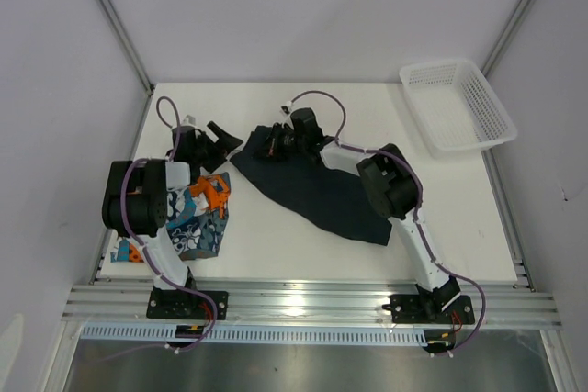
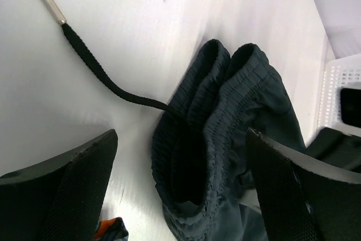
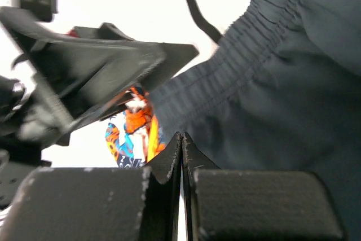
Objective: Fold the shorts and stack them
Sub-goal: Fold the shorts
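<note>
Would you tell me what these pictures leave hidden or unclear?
- Printed shorts: top view, the left arm covers part; lettering too small to read.
- Right gripper: shut, but whether it pinches the navy shorts is hidden by its own fingers in its wrist view, by the wrist from above.
- Drawstring: left wrist view, its far end runs into the waistband.
- Basket: left wrist view, cut off by the right edge.

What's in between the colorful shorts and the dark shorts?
Nothing but bare white table. The top view shows an empty stretch between the colorful shorts and the dark shorts.
</note>
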